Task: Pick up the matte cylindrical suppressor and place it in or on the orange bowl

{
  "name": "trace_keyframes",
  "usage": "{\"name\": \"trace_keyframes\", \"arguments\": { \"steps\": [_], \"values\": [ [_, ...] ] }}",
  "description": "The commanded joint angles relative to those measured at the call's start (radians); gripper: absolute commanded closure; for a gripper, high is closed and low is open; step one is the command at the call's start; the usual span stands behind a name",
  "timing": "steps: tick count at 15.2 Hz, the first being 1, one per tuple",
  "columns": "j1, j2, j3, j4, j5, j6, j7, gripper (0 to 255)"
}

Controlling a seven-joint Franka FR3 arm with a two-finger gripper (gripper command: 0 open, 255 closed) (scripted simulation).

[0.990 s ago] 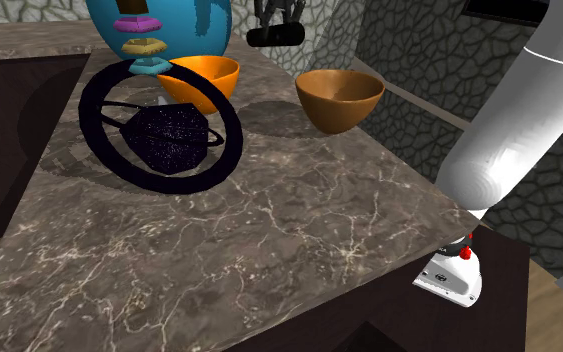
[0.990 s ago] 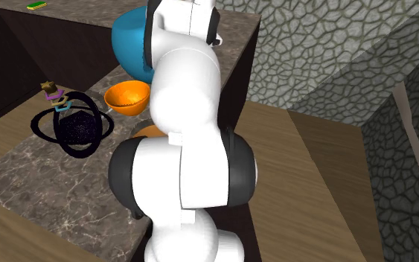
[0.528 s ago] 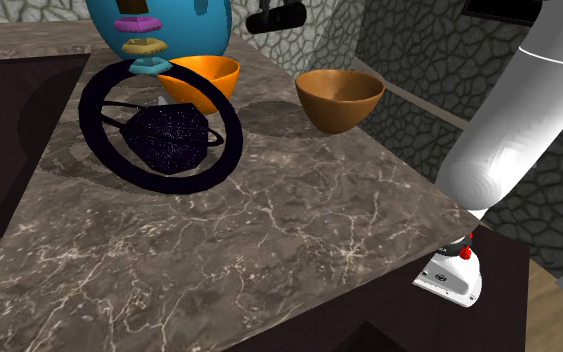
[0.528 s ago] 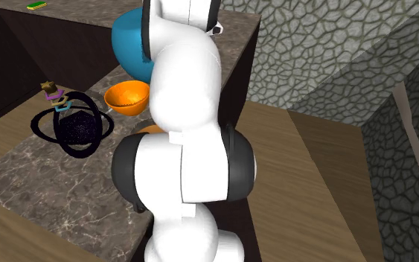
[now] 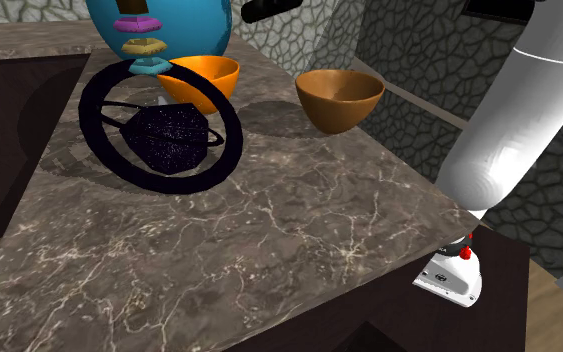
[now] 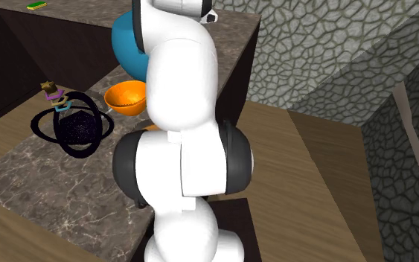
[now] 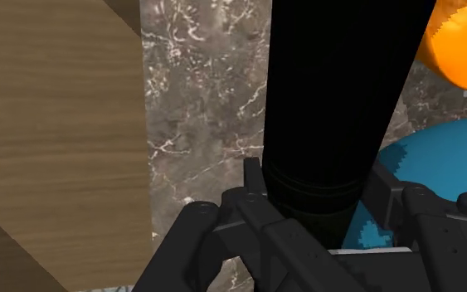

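Observation:
A matte black cylindrical suppressor (image 7: pixel 339 83) is clasped between my gripper's (image 7: pixel 318 197) two black fingers (image 7: pixel 252 189), near one of its ends. In the shoulder view the suppressor (image 5: pixel 269 8) hangs high at the top edge, above the back of the marble counter. The bright orange bowl (image 5: pixel 201 80) stands on the counter below it and a little toward the shoulder view's left; it also appears as an orange bowl (image 6: pixel 126 97) beside the arm and as an orange edge (image 7: pixel 464 50) beyond the cylinder.
A brown bowl (image 5: pixel 339 97) stands to the right of the orange one. A large blue bowl (image 5: pixel 159 25) sits behind it, and a dark ringed sphere (image 5: pixel 164 135) with small coloured shapes by it lies in front. The marble counter (image 5: pixel 269 240) ends at a wooden floor.
The suppressor has risen in my grip, moving up and slightly left to the shoulder view's top edge. The arm's upper links have turned a little in the second exterior view.

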Motion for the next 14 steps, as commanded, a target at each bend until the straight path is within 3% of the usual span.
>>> {"name": "trace_keyframes", "arguments": {
  "steps": [1, 14],
  "values": [
    [0.020, -0.010, 0.020, -0.009, -0.003, 0.006, 0.040, 255],
    [0.184, 0.027, 0.183, 0.034, -0.046, 0.044, 0.359, 255]
  ]
}}
